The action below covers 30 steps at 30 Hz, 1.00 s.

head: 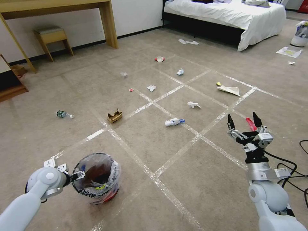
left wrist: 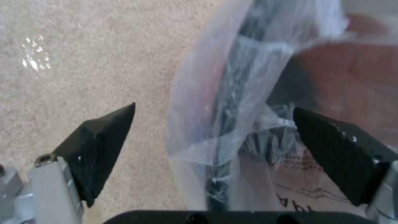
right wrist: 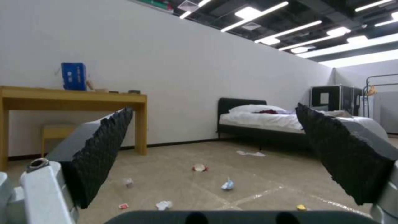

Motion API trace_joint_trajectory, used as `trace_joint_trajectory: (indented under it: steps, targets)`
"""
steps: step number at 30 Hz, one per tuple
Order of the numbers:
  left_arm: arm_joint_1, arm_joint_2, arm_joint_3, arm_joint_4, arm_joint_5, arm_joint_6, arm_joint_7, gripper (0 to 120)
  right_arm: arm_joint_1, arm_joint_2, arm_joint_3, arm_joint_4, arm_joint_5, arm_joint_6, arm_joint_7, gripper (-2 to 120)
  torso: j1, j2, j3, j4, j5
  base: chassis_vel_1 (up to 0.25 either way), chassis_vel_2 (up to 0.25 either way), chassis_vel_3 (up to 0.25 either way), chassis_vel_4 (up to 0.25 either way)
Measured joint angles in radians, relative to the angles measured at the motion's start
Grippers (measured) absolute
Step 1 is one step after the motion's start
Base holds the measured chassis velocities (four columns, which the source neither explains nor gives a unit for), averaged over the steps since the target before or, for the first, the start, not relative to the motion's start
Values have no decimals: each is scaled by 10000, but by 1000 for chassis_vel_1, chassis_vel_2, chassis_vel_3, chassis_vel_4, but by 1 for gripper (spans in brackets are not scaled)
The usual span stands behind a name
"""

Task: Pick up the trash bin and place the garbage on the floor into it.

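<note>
Your floor (head: 166, 179) stretches ahead as beige carpet crossed by shiny tape strips (head: 179, 150), with a white-sheeted bed (head: 231, 16) at the far wall and a wooden surface (head: 57, 6) with a small stool (head: 51, 35) under it to the far left. The trash bin (head: 96, 178) stands upright on the carpet close in front of you on the left, its red base peeking out beneath a crinkled clear bag printed with black lettering. Your left gripper (head: 78, 175) sits at the bin's left rim; in the left wrist view its fingers (left wrist: 104, 143) are spread apart, one outside the bag-covered rim (left wrist: 224, 102) and the other inside the bin, not closed on it. Your right gripper (head: 244, 123) hovers above the carpet on the right side, fingers (right wrist: 99, 155) spread wide and holding nothing, a small red wrapper (head: 250, 123) visible on the floor between them. The garbage lies scattered beyond: a folded paper sheet (head: 229, 90), a torn brown cardboard box (head: 114, 116), a bluish-white wad (head: 173, 122), a small bottle (head: 63, 114) well to the left, a crushed red-white bowl (head: 159, 59) farther off, and white tissues (head: 193, 104) between the tape lines.
</note>
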Motion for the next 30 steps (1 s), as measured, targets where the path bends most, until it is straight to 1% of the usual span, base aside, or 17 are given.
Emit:
trace_joint_trajectory:
  steps: [1,3,5,6,9,10,11,12,15,17,18,20,21,23,24,27,30]
  targets:
    - [-92,-51,195,133,24,0,0,98,-31,-42,17,14,-3,8,0,100,0,0,0,0,-1,0,0,0,0]
    - [-125,-61,247,170,30,0,0,98,-38,-47,20,22,-3,8,0,100,0,0,0,0,1,0,0,0,0]
    - [-229,-94,405,288,45,0,2,88,-70,-52,40,39,-7,18,1,100,0,0,0,0,-3,0,0,0,0]
    - [-229,-94,405,288,45,0,2,88,-70,-52,40,39,-7,18,1,100,0,0,0,0,-3,0,0,0,0]
    - [-306,-105,482,313,31,0,0,73,-154,-52,69,40,-28,90,1,100,0,0,-1,-1,0,0,0,0,0]
    - [-306,-105,482,313,31,0,0,73,-154,-52,69,40,-28,90,1,100,0,0,-1,-1,0,0,0,0,0]
    - [-307,-94,492,295,0,0,-5,67,-179,-51,70,33,-39,119,-4,100,0,0,0,-1,0,0,0,0,0]
    - [-307,-94,492,295,0,0,-5,67,-179,-51,70,33,-39,119,-4,100,0,0,0,-1,0,0,0,0,0]
    - [-298,-45,494,262,-33,1,-5,56,-186,-52,71,13,-51,156,-8,100,0,0,0,0,-2,0,0,0,0]
    - [-227,58,430,155,-96,2,-5,45,-156,-88,53,12,-48,157,-8,100,0,0,0,-1,-1,0,0,0,0]
    - [-227,58,430,155,-96,2,-5,45,-156,-88,53,12,-48,157,-8,100,0,0,0,-1,-1,0,0,0,0]
    - [-121,118,349,15,-106,2,-5,33,-95,-102,11,6,-47,153,-7,100,0,0,0,0,-1,0,0,0,0]
    - [-121,118,349,15,-106,2,-5,33,-95,-102,11,6,-47,153,-7,100,0,0,0,0,-1,0,0,0,0]
    - [34,157,247,-175,-102,2,-6,22,-62,-94,-17,0,-59,141,-5,100,0,0,0,0,-1,0,0,0,0]
    - [34,157,247,-175,-102,2,-6,22,-62,-94,-17,0,-59,141,-5,100,0,0,0,0,-1,0,0,0,0]
    - [256,198,125,-421,-93,2,0,7,-54,-77,-20,0,-69,134,3,100,0,0,0,0,-1,0,0,0,0]
    - [316,209,96,-489,-97,1,15,2,-55,-76,-17,0,-70,133,5,100,0,0,0,0,-2,0,0,0,0]
